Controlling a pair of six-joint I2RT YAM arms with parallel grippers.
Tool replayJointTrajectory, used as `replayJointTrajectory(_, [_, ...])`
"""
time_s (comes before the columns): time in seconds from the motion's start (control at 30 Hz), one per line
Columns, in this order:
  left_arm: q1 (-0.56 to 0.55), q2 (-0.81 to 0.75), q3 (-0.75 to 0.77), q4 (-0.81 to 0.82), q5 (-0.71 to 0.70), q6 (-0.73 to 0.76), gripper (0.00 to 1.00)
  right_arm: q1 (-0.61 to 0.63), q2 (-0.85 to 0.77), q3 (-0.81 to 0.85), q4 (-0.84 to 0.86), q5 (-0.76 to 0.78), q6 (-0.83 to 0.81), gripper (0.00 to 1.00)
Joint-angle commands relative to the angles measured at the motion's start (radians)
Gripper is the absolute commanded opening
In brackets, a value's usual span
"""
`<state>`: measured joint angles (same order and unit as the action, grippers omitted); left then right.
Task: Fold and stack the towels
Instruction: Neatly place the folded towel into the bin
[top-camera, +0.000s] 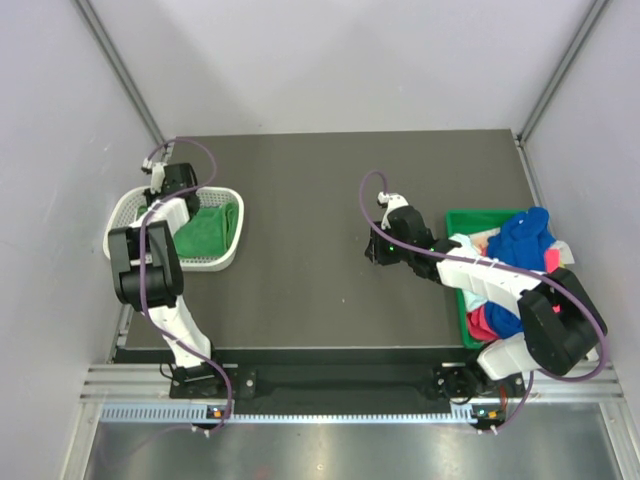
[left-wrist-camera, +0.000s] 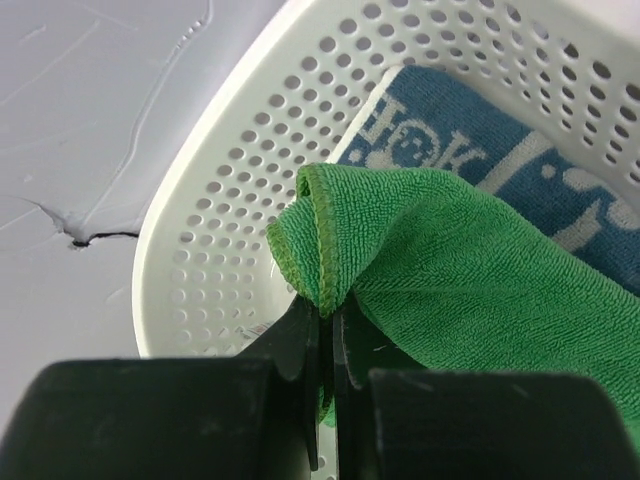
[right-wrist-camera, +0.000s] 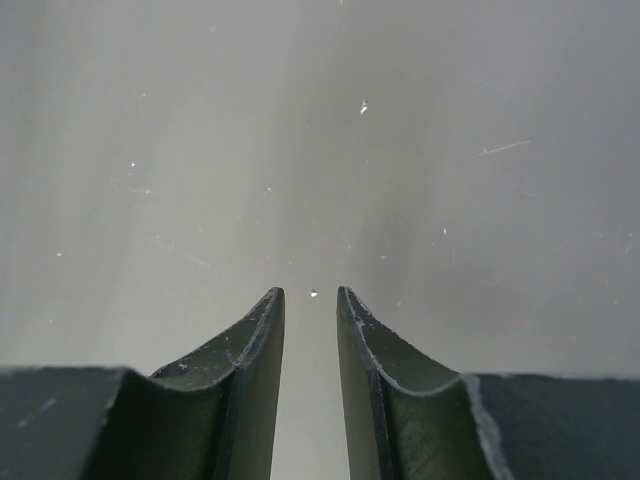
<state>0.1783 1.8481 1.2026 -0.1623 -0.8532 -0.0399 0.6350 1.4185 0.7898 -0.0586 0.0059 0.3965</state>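
Towels (top-camera: 520, 240) heap loosely in the bin (top-camera: 465, 215) at 3 o'clock; your green towel (top-camera: 208, 228) lies in the perforated white basket (top-camera: 222, 263) at 9 o'clock. Only your left wrist view shows a blue-and-white patterned towel (left-wrist-camera: 450, 150) under that plush green microfibre. Your left gripper (left-wrist-camera: 325, 318) is clamped on its stitched hem; your right gripper (right-wrist-camera: 310, 295) holds its fingers apart over the scuffed matte table (right-wrist-camera: 300, 120).

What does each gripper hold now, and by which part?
The left gripper holds the green towel, pinched at its hemmed edge; the right gripper holds nothing.
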Motion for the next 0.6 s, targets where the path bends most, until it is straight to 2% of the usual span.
replayJointTrajectory(0.0, [0.016, -0.027, 0.055, 0.060, -0.014, -0.009, 0.00, 0.023, -0.012, 0.000, 0.043, 0.002, 0.005, 0.28])
replayJointTrajectory(0.2, [0.035, 0.006, 0.098, 0.009, -0.001, -0.046, 0.00, 0.023, -0.013, 0.000, 0.042, 0.012, 0.002, 0.28])
replayJointTrajectory(0.3, [0.055, 0.031, 0.141, -0.068, 0.041, -0.110, 0.00, 0.023, -0.016, -0.001, 0.040, 0.017, 0.001, 0.28])
replayJointTrajectory(0.4, [0.056, 0.042, 0.160, -0.092, 0.078, -0.146, 0.26, 0.025, -0.015, -0.001, 0.040, 0.022, -0.002, 0.28])
replayJointTrajectory(0.43, [0.058, 0.042, 0.167, -0.111, 0.079, -0.178, 0.47, 0.025, -0.016, -0.003, 0.042, 0.023, -0.002, 0.28])
replayJointTrajectory(0.47, [0.058, 0.040, 0.175, -0.130, 0.080, -0.193, 0.54, 0.025, -0.015, -0.003, 0.040, 0.023, -0.004, 0.29])
replayJointTrajectory(0.57, [0.058, 0.005, 0.172, -0.146, 0.111, -0.235, 0.64, 0.025, -0.020, -0.003, 0.040, 0.028, -0.010, 0.29])
